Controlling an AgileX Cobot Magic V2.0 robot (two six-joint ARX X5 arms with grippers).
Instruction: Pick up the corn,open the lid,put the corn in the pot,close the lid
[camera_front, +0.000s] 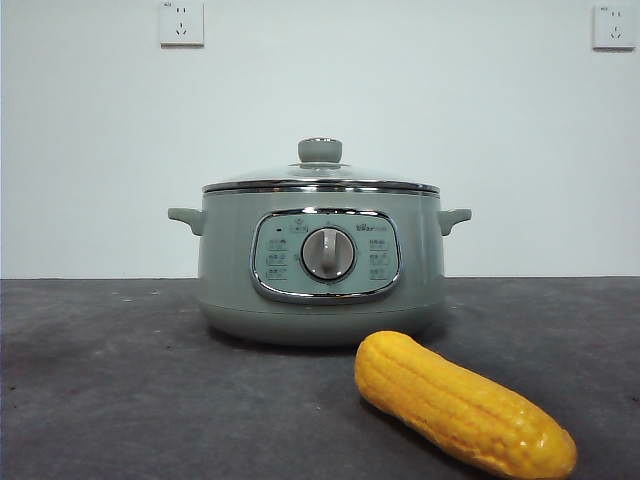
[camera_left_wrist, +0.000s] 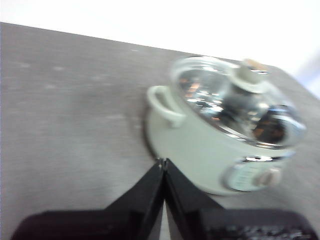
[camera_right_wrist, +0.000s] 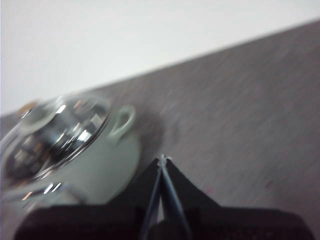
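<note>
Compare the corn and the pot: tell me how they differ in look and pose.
The corn is yellow-orange and long with rounded ends; the pot is sage green, squat and round. The corn lies on its side, angled across the table; the pot stands upright with the lid on it. The corn's surface is rows of kernels; the pot is smooth, with a chrome-framed panel and a dial. Both rest on the dark table, untouched.
</note>
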